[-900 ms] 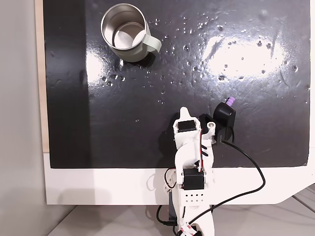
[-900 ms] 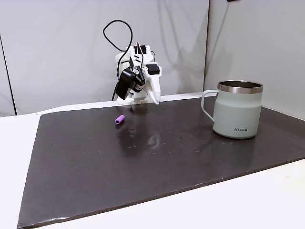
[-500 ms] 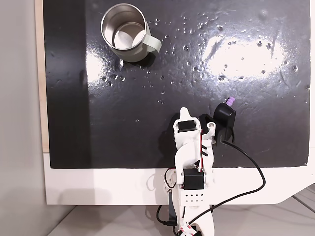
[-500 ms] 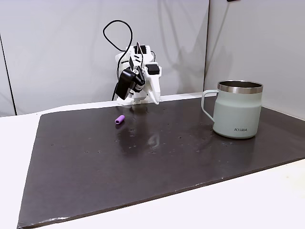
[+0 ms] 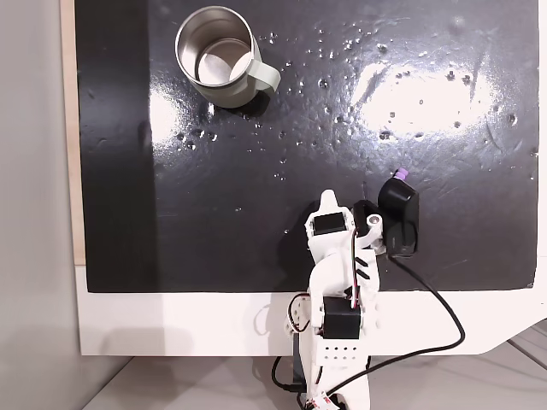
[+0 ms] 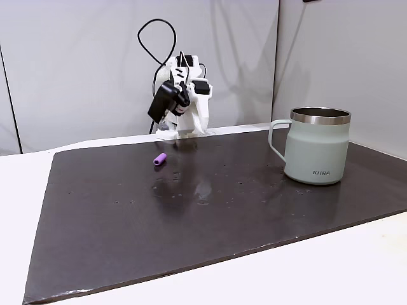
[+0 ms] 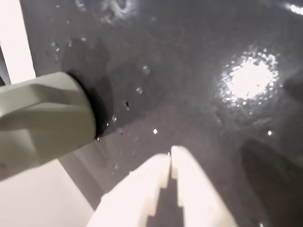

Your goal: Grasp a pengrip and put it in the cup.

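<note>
My end effector point(image 7: 169, 158) hangs closed and empty above the tabletop point(image 6: 254, 203), tucked near the base, so nothing is grasped yet. The pengrip point(image 6: 159, 159) lies loose just ahead; the blurred pale shape in the wrist view is probably the cup point(image 6: 317, 145), well apart.

Overhead glare — blurry wrist view

Pengrip point(image 5: 400, 176) lies far from the cup point(image 5: 216, 56).
</note>
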`<state>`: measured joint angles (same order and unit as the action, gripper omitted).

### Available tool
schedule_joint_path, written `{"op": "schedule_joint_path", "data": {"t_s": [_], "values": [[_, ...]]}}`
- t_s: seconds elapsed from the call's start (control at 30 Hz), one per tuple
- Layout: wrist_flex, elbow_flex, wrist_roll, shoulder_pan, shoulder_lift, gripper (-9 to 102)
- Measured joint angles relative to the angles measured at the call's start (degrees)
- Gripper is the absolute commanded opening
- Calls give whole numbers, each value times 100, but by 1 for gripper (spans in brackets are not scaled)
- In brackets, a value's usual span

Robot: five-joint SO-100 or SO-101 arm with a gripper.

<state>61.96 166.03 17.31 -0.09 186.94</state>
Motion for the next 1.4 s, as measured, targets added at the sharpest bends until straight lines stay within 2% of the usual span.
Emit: {"op": "schedule_joint_path", "data": {"t_s": [0.17, 0.43, 0.73, 1.1, 1.4], "values": [[765, -1239, 712, 369, -1230, 0], [1134, -2698, 1890, 923, -3173, 3], [1020, -3700, 3604, 1881, -4781, 17], [633, -3894, 6029, 2549, -5801, 24], [123, -4104, 6838, 2900, -7251, 25]]}}
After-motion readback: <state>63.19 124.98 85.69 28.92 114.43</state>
